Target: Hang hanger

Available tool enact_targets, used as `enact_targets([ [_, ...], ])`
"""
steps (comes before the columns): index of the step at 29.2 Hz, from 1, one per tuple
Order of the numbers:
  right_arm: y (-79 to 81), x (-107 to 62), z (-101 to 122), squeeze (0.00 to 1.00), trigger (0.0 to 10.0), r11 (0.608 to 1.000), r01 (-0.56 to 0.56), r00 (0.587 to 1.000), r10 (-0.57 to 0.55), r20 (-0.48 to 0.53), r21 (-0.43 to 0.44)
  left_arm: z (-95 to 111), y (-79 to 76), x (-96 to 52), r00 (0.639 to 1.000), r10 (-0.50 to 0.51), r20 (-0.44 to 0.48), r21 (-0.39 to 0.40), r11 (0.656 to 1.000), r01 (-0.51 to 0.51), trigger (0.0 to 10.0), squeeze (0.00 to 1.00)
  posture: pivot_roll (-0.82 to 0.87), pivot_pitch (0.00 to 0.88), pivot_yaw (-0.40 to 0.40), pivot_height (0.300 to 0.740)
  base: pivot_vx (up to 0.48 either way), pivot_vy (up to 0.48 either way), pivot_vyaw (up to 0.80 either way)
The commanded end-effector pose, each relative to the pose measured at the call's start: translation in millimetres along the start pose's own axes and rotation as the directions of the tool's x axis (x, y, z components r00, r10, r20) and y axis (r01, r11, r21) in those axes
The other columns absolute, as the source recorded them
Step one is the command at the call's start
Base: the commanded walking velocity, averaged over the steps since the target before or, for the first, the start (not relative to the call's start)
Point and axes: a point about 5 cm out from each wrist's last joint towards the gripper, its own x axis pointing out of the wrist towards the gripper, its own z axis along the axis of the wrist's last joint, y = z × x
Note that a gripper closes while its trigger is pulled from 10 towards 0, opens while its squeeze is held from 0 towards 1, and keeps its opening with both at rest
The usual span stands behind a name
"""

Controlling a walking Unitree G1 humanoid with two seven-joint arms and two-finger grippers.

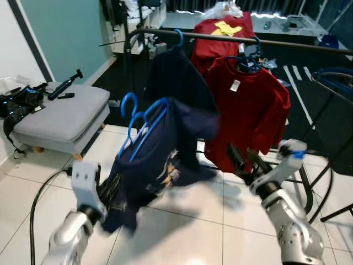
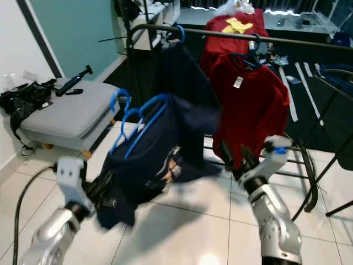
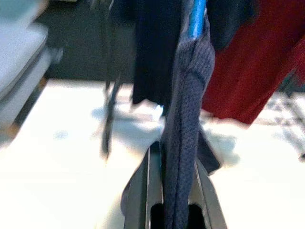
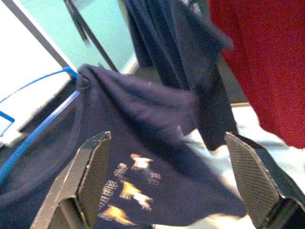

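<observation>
Nearest the head camera, low on the left, the left gripper [image 3: 174, 210] has its jaws closed on a fold of a dark navy knitted garment [image 1: 157, 160], the cloth pinched between the two black fingers [image 3: 140, 191] in the left wrist view. The garment is on a bright blue plastic hanger [image 1: 144, 122], whose hook stands up free above its collar, below and in front of the black metal clothes rail [image 1: 231, 37] and not hooked on it. The garment hangs slanted, one shoulder down by the left gripper and its upper part beside the clothes on the rail; a small pale print shows on its front.

Left of the rail, a grey cushioned footstool [image 1: 66, 118] stands on the white tiled floor [image 1: 193, 221], with black gear lying on its top and at its far-left side. A black cable [image 1: 38, 201] curves across the tiles below the stool.

On the rail itself hangs another dark navy top [image 1: 176, 77] on a blue hanger, and just right of it a red long-sleeved shirt [image 1: 248, 105] with a white tag at the neck.

The right gripper [image 1: 242, 160] is held below the red shirt, its jaws spread wide open and empty, pointed toward the navy garment's printed side.
</observation>
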Motion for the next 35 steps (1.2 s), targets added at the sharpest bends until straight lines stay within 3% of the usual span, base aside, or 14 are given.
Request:
enact_targets([
  [1,2.0,0.0,3,0.0,10.0,1.0,0.006,1.0,-0.006,0.013,-0.024,16,-3.0,1.3,0.997,0.004,0.078,0.025,1.0,-0.006,10.0,0.0,0.02,0.138,-0.026,0.74,0.0,0.0,0.0],
  [7,7.8,-0.7,7,0.0,10.0,0.999,-0.04,0.999,0.039,0.014,0.016,26,-12.8,-5.3,0.991,-0.029,0.131,0.051,0.998,0.022,10.0,0.0,0.01,0.148,-0.025,0.74,0.0,0.0,0.0],
  [11,16.3,3.9,17,0.0,10.0,0.981,-0.093,0.994,0.082,0.07,0.169,47,-35.5,-11.7,0.967,-0.153,0.204,0.086,0.987,0.138,10.0,0.0,0.02,0.156,-0.023,0.74,0.0,0.0,0.0],
  [13,17.9,5.3,19,0.0,10.0,0.976,-0.105,0.993,0.091,0.081,0.189,51,-39.7,-13.2,0.962,-0.173,0.213,0.092,0.983,0.157,10.0,0.0,0.02,0.157,-0.023,0.74,0.0,0.0,0.0],
  [15,22.2,11.6,30,0.0,10.0,0.945,-0.15,0.983,0.111,0.147,0.292,58,-48.6,-16.7,0.946,-0.233,0.227,0.117,0.97,0.211,10.0,0.0,0.03,0.158,-0.024,0.74,0.0,0.0,0.0],
  [16,22.2,11.6,30,0.0,10.0,0.945,-0.15,0.983,0.111,0.147,0.292,58,-48.6,-16.7,0.946,-0.233,0.227,0.117,0.97,0.211,10.0,0.0,0.03,0.158,-0.024,0.74,0.0,0.0,0.0],
  [17,26.2,17.4,42,0.0,10.0,0.909,-0.193,0.971,0.122,0.206,0.37,62,-52.6,-18.7,0.937,-0.265,0.229,0.146,0.961,0.236,10.0,0.0,0.03,0.159,-0.024,0.74,0.0,0.0,0.0],
  [27,29.7,27.2,56,0.0,10.0,0.884,-0.22,0.962,0.129,0.239,0.412,67,-57.5,-23.5,0.929,-0.284,0.237,0.164,0.954,0.249,10.0,0.0,0.04,0.166,-0.023,0.74,0.0,0.0,0.0],
  [31,31.4,30.3,51,0.0,10.0,0.897,-0.195,0.974,0.131,0.185,0.396,73,-62.6,-25.5,0.92,-0.302,0.251,0.158,0.95,0.269,10.0,0.0,0.04,0.169,-0.023,0.74,0.0,0.0,0.0],
  [35,36.3,34.1,40,0.0,10.0,0.884,-0.198,0.979,0.158,0.128,0.424,85,-72.5,-27.4,0.885,-0.366,0.287,0.171,0.929,0.328,10.0,0.0,0.05,0.173,-0.025,0.74,0.0,0.0,0.0],
])
